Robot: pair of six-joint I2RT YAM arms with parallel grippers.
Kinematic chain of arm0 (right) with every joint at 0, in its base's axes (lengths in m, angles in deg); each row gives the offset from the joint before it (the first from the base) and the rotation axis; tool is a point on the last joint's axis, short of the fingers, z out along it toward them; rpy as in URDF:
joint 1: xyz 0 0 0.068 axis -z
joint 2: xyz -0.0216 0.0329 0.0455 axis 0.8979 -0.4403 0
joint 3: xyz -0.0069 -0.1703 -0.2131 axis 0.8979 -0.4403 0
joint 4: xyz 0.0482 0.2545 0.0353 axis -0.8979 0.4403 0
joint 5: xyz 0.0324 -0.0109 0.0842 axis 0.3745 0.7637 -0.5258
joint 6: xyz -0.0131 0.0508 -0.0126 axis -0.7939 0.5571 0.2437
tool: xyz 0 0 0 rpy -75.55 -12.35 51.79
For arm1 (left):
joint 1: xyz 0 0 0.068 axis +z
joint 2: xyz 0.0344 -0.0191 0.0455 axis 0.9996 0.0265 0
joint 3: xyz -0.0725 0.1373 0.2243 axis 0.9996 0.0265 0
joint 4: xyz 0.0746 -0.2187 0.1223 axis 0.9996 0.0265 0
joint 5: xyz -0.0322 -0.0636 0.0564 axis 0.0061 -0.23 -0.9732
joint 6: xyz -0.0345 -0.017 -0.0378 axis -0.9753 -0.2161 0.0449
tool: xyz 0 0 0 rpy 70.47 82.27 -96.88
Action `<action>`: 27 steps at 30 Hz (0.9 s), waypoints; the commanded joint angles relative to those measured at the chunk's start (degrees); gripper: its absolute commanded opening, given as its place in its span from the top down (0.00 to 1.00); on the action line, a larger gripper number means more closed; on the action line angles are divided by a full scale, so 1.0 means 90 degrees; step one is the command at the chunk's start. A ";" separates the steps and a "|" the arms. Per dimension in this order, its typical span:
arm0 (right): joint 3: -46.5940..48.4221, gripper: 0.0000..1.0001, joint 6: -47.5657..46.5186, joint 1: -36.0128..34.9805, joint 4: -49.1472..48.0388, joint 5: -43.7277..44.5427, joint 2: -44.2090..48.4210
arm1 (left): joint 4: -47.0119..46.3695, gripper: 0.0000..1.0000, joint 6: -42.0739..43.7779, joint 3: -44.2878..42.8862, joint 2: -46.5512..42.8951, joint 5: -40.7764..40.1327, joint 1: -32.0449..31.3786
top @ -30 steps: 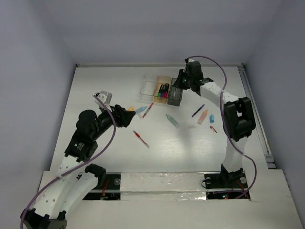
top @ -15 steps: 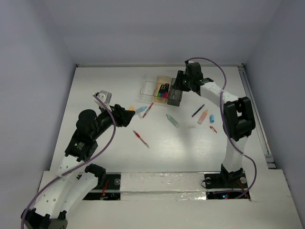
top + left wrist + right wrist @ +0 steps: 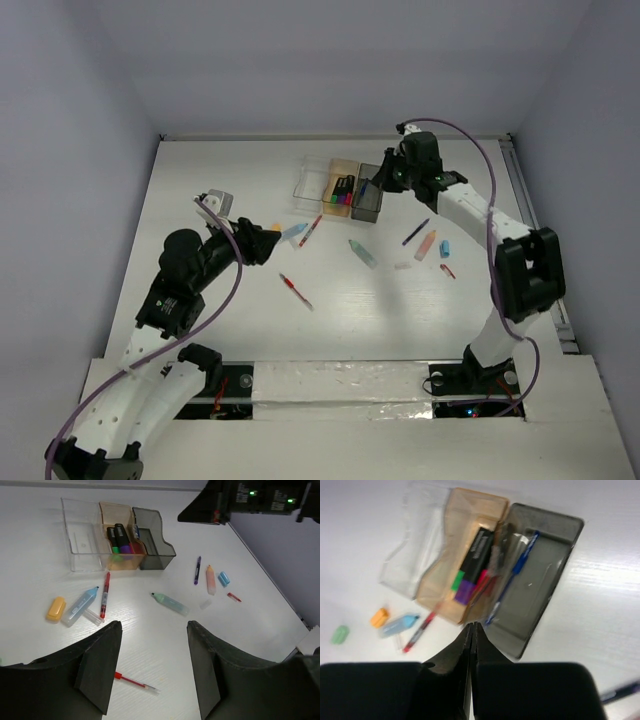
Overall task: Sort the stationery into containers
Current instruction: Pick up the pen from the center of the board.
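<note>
two hands | left hand point(image 3: 154, 647) apart, well short of containers point(image 3: 122, 562) | right hand point(image 3: 471, 628) together, seemingly empty, over grey box point(image 3: 542, 595) rim

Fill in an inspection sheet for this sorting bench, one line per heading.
Surface: white table, items scattered.
Job's things: clear box, nothing seen inside; tan box holds markers; grey box holds a blue pen; a red pen and other pieces lie loose.
Clutter: nothing seen.
Grippers: left gripper open, empty; right gripper shut, over the boxes.
Cables: purple cable along each arm.
Surroundings: plain walls.
</note>
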 commanded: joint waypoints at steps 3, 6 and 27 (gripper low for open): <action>-0.0816 1.00 -0.0461 -0.0925 -0.0566 -0.0443 0.1183 | -0.0192 0.52 0.0035 -0.0168 -0.0078 -0.0067 0.0137; -0.1246 0.99 -0.0647 -0.1522 -0.0556 -0.0453 0.1417 | -0.0144 0.62 0.0015 -0.0168 -0.0126 -0.0232 0.0205; 0.0586 0.49 -0.1311 -0.4366 0.1230 0.1344 -0.1207 | 0.0247 0.66 -0.0190 -0.0237 -0.0927 -0.1873 0.0587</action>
